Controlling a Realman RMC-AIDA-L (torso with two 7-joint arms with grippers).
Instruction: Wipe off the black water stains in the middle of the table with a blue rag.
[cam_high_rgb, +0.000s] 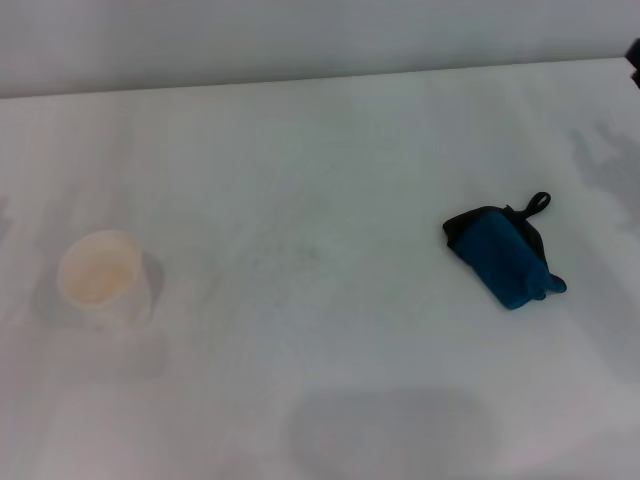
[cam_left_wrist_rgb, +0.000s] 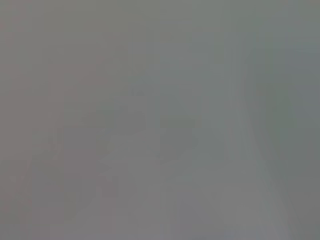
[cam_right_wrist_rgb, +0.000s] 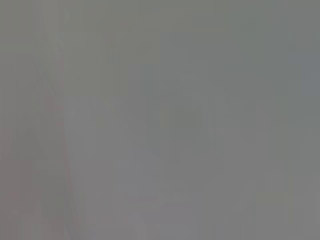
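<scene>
The blue rag (cam_high_rgb: 505, 257) lies folded on the white table (cam_high_rgb: 330, 150), right of the middle, with black edging and a small black loop (cam_high_rgb: 537, 204) pointing to the far side. No dark glossy blotch shows anywhere on the table; the middle has only faint grey smudges (cam_high_rgb: 300, 245). Neither gripper shows in the head view. Both wrist views show only plain grey, with no fingers and no objects.
A white plastic cup (cam_high_rgb: 103, 275) stands upright at the left side of the table. A small dark part (cam_high_rgb: 634, 58) pokes in at the far right edge; I cannot tell what it is. The table's far edge (cam_high_rgb: 320, 78) meets a grey wall.
</scene>
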